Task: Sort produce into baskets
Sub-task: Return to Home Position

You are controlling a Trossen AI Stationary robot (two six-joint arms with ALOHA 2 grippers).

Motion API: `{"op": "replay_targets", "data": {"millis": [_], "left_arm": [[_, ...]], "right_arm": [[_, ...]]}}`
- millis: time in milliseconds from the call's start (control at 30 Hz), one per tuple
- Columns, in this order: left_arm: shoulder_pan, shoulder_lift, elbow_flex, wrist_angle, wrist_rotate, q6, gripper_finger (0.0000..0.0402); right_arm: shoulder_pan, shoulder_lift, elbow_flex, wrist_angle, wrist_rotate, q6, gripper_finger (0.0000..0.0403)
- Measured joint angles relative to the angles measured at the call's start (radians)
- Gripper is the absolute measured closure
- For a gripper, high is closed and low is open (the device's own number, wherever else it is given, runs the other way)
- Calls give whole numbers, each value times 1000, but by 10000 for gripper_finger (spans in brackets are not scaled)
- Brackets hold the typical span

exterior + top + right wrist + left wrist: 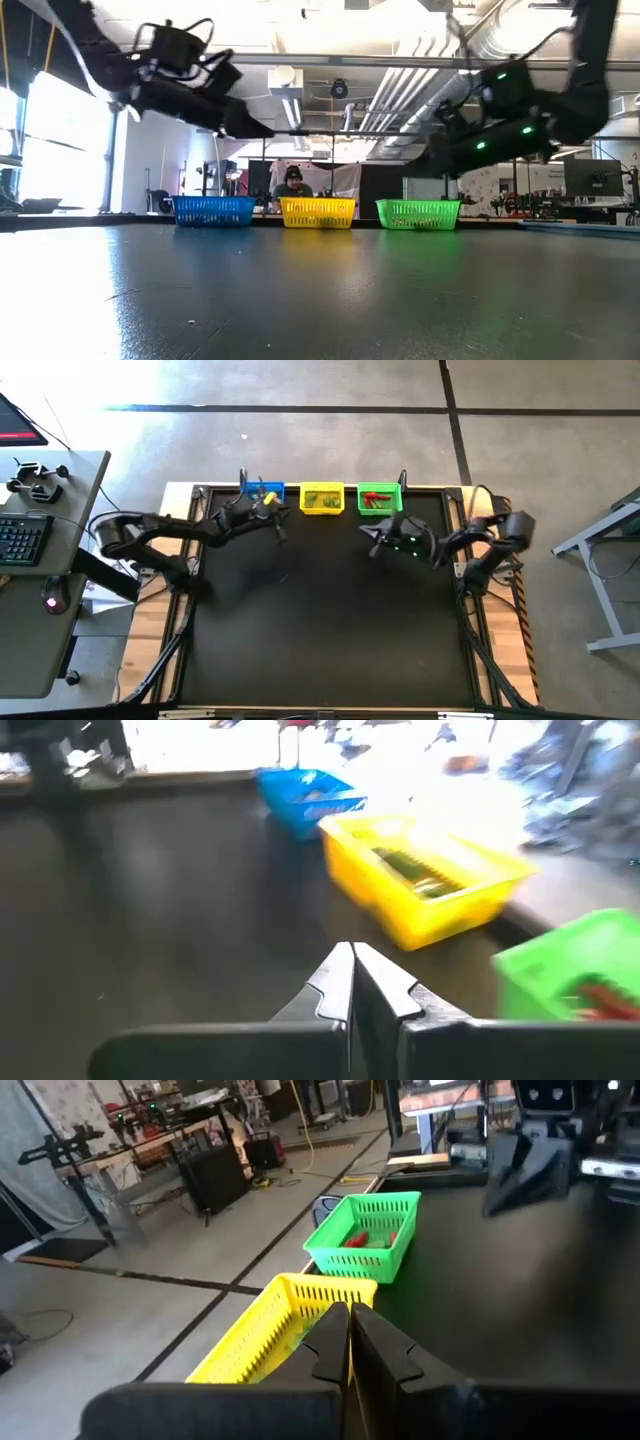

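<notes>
Now left fingers (328, 1346), right fingers (330, 986) together, empty; yellow basket (425, 925) ahead of both.

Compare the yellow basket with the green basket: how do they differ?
The yellow basket holds green produce; the green basket holds red produce. The yellow basket sits mid-row beside the blue basket; the green basket stands at the row's end. Both are square mesh baskets of like size.
</notes>
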Motion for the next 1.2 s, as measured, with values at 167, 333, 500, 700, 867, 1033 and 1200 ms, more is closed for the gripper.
{"op": "replay_targets", "data": {"millis": [167,333,500,700,867,1033,1200], "left_arm": [[-10,-127,-119,22,0,-28,401],[-25,-263,-238,84,17,-56,401],[-42,-413,-341,92,27,-85,401],[-71,-629,-464,81,20,-132,401],[-98,-776,-460,-81,20,-144,401],[-111,-886,-461,-197,17,-159,401],[-110,-1022,-462,-367,-24,-181,401]], "right_arm": [[41,-174,-126,15,177,-34,403],[50,-347,-264,22,158,-11,403],[58,-497,-274,-134,101,7,403],[88,-635,-277,-238,129,-4,403],[118,-728,-277,-339,169,7,403],[152,-793,-277,-401,219,32,403],[179,-876,-277,-509,250,72,403]]}}
